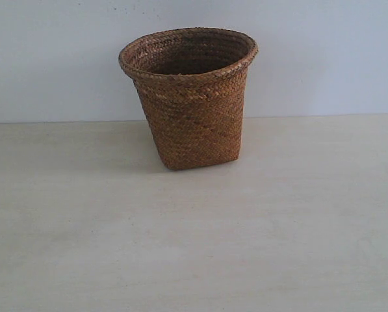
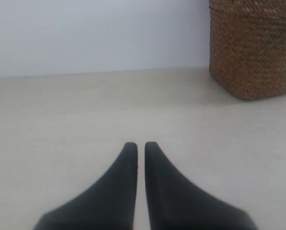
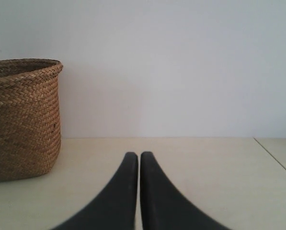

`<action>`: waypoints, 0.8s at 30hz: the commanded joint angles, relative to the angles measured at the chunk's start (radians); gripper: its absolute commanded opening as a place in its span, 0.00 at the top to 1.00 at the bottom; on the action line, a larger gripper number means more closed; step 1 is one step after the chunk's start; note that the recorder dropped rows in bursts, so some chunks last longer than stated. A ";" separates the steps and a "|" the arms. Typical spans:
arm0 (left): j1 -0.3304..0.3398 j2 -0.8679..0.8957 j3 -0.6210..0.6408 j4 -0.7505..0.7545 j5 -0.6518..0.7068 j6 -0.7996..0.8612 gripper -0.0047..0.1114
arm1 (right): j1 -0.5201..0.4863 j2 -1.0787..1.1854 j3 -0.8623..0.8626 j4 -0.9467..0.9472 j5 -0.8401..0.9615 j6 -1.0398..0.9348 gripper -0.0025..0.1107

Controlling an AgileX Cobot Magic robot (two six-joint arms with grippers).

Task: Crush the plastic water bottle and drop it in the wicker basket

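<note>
The brown wicker basket (image 1: pixel 190 97) stands upright at the back middle of the pale table, its wide rim open upward. The left wrist view catches its lower wall (image 2: pixel 253 48), and the right wrist view its side and rim (image 3: pixel 20 117). The plastic water bottle is out of view in every frame; the basket's inside is too dark to tell what it holds. My left gripper (image 2: pixel 141 146) is shut with nothing between its black fingers, well above bare table, apart from the basket. My right gripper (image 3: pixel 135 155) is likewise shut and empty. Neither arm shows in the exterior view.
A plain pale wall (image 1: pixel 323 52) rises right behind the table (image 1: pixel 194 247). A seam or table edge (image 3: pixel 274 155) runs at the far side of the right wrist view.
</note>
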 commanded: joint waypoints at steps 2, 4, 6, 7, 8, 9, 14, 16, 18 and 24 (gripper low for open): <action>0.004 -0.004 0.004 0.004 -0.003 -0.012 0.92 | -0.002 -0.005 0.005 -0.001 0.021 0.013 0.98; 0.004 -0.004 0.004 0.004 -0.003 -0.012 0.92 | -0.002 -0.005 0.007 -0.003 0.037 0.042 0.98; 0.004 -0.004 0.004 0.004 -0.003 -0.012 0.92 | -0.002 -0.005 0.021 -0.023 0.039 0.086 0.98; 0.004 -0.004 0.004 0.004 -0.003 -0.012 0.92 | -0.002 -0.005 0.031 -0.039 0.043 0.110 0.98; 0.004 -0.004 0.004 0.004 -0.003 -0.012 0.92 | -0.002 -0.005 0.042 -0.045 0.043 0.124 0.98; 0.004 -0.004 0.004 0.004 -0.003 -0.012 0.92 | -0.002 -0.010 0.057 -0.045 0.043 0.126 0.98; 0.004 -0.004 0.004 0.004 -0.003 -0.012 0.92 | -0.002 -0.052 0.105 -0.045 0.061 0.124 0.98; 0.004 -0.004 0.004 0.004 -0.003 -0.012 0.92 | -0.002 -0.058 0.105 -0.045 0.136 0.110 0.98; 0.004 -0.004 0.004 0.004 -0.003 -0.012 0.92 | -0.002 -0.058 0.105 -0.045 0.171 0.086 0.98; 0.004 -0.004 0.004 0.004 -0.003 -0.012 0.92 | -0.002 -0.058 0.105 -0.048 0.226 0.039 0.98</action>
